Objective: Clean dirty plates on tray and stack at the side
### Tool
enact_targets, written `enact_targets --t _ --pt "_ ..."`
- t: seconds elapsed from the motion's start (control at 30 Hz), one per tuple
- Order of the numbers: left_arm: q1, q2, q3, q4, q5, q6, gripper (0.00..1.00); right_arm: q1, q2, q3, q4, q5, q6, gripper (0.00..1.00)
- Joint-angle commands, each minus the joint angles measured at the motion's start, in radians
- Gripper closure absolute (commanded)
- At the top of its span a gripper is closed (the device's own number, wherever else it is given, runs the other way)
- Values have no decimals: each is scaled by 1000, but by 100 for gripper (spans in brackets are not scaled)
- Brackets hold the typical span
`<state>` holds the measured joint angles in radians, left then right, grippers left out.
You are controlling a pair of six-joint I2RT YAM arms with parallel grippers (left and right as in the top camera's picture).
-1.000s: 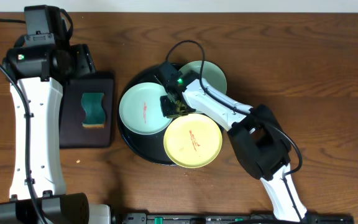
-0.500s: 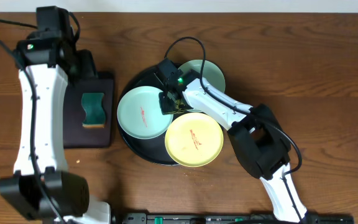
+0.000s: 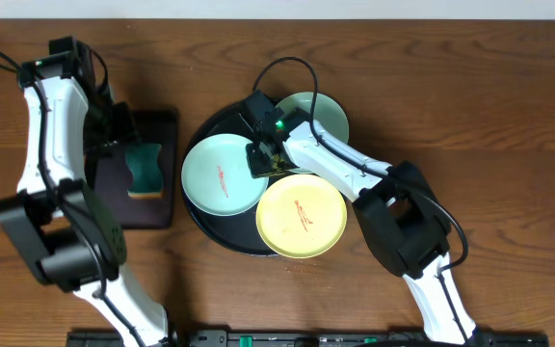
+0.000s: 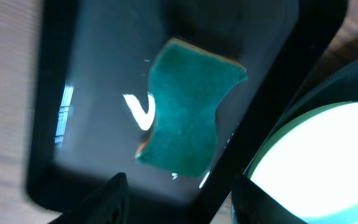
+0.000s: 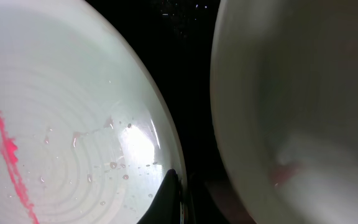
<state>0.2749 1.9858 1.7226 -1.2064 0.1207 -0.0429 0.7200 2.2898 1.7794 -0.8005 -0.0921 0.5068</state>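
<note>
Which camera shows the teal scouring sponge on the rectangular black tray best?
The left wrist view: the teal scouring sponge sits mid-frame, large and whole, though blurred. Overhead shows it small, on the rectangular black tray. The right wrist view misses it.

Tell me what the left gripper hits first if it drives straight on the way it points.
Likely the green sponge on the rectangular black tray, straight ahead of the left gripper; depth is unclear.

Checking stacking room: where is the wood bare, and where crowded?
Bare wood: right of the round tray, past the right arm; also the far edge behind it. The strip between it and the rectangular tray is narrow. The round tray is crowded: three plates plus the right tool.
</note>
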Motion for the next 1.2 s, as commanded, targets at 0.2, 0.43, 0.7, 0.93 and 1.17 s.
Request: enact_targets --t 0.2,0.43,0.7,0.93,1.17 --pt "-2 152 -21 9 64 37 63 10 28 6 -5 24 -33 99" --pt "-2 156 -113 115 -62 -41 63 7 28 6 -15 24 -34 99" --pt "-8 156 -226 278 -50 -40 68 7 28 6 -11 24 -34 99" --pt "-14 134 -208 258 -50 -30 64 7 28 6 -10 24 -33 99" --pt "-14 40 -175 220 -50 -20 48 7 28 6 -11 24 -33 99"
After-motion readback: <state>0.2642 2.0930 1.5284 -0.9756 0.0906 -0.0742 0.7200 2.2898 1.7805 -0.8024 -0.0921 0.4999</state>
